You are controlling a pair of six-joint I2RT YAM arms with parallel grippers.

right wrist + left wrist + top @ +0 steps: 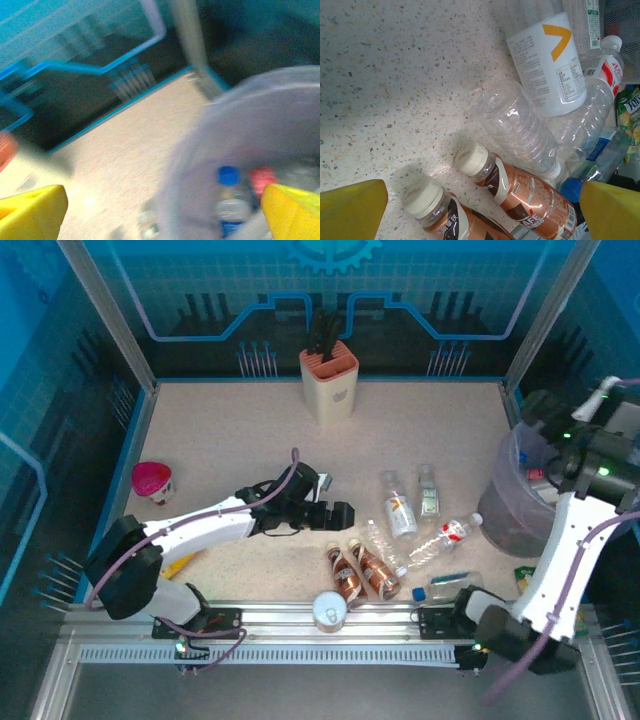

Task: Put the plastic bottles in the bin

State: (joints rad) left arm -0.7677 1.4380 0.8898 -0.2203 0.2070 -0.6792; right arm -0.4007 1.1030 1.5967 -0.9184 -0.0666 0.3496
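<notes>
Several plastic bottles lie at the table's front centre. Two brown ones [342, 573] [376, 571] rest side by side, and in the left wrist view they [532, 197] [445, 217] show cream caps. Beside them are a clear bottle [515, 125], a white-labelled one [400, 512], a green-labelled one [429, 491], a red-labelled one [452, 534] and a blue-labelled one [450, 583]. My left gripper [337, 513] [481, 214] hangs open just above the brown pair, holding nothing. The bin [518, 502], lined with a lavender bag, stands at the right. My right gripper [553, 462] [162, 215] is open over it. A blue-capped bottle [230, 200] lies inside.
A silver can [329, 610] stands near the front rail. The pink-lidded cup [152, 480] is at the far left and the beige knife block [329, 380] at the back centre. A green packet [525, 576] lies by the bin's foot, and something yellow [180, 565] lies under my left arm.
</notes>
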